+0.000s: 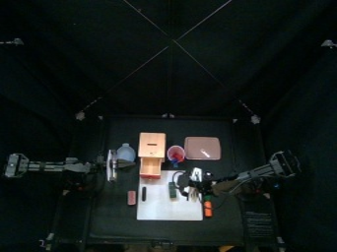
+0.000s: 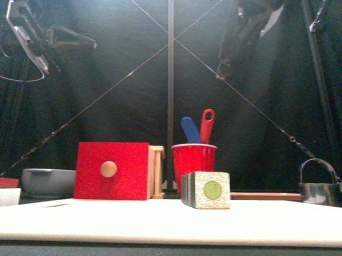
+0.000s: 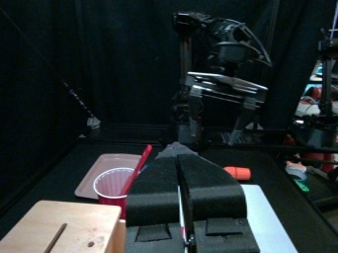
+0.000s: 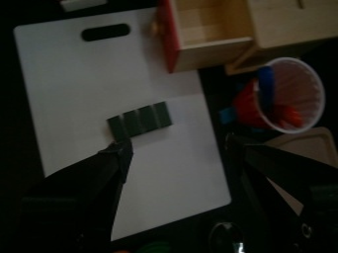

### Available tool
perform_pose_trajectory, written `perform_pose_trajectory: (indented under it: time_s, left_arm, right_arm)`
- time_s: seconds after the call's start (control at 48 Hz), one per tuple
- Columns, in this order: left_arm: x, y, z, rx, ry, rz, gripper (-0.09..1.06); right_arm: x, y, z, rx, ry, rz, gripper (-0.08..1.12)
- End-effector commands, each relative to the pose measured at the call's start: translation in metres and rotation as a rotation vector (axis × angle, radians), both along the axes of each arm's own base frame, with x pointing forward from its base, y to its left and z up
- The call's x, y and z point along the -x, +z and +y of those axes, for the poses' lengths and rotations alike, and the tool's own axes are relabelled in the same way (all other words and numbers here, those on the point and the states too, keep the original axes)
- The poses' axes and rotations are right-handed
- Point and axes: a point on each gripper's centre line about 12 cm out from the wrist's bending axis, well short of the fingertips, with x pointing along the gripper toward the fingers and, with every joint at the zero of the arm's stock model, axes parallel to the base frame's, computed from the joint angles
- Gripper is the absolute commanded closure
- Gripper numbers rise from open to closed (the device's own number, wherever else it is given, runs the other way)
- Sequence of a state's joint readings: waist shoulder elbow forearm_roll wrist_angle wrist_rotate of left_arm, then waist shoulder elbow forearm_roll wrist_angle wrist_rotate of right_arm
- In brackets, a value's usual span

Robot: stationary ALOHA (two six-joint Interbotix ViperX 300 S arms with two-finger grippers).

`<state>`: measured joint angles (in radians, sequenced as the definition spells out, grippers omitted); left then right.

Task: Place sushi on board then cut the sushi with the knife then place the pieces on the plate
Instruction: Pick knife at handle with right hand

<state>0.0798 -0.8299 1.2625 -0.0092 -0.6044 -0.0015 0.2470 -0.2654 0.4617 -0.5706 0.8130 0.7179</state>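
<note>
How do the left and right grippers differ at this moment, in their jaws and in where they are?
The left gripper has its jaws shut; the right gripper has them open. The left gripper hangs off the white board, beside the wooden box; the right gripper is over the board, with the sushi roll just ahead of its jaws, untouched. Both hold nothing.

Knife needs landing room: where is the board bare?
The white board is bare between its grip hole and the sushi roll, and beyond the roll toward the right gripper. Crowded off its edge: wooden box and red cup.
</note>
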Motion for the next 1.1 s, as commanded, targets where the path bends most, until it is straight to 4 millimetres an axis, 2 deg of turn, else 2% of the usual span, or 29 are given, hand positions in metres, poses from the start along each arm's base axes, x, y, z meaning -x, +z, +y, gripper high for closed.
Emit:
perform_pose_trajectory:
  time_s: [0.021,0.167,0.292,0.5,0.75,1.104]
  left_arm:
    - [-0.001,0.004,0.000,0.003,0.002,-0.016,0.87]
    - [-0.001,0.004,0.001,0.009,0.008,-0.015,0.87]
    - [-0.001,0.002,0.003,0.015,0.017,-0.007,0.87]
    - [0.001,0.000,0.009,0.019,0.045,-0.002,0.87]
    - [0.002,-0.005,0.010,0.021,0.055,0.010,0.87]
    - [0.003,-0.008,0.014,0.021,0.071,0.018,0.87]
  right_arm:
    - [0.017,0.016,-0.026,0.003,-0.037,-0.077,0.00]
    - [0.035,0.023,-0.059,0.039,-0.096,-0.091,0.00]
    - [0.038,0.024,-0.072,0.059,-0.068,-0.059,0.00]
    - [0.021,0.012,-0.094,0.043,-0.003,0.035,0.00]
    - [0.006,0.002,-0.117,0.033,0.056,0.065,0.00]
    - [-0.014,-0.024,-0.126,0.028,0.052,0.112,0.00]
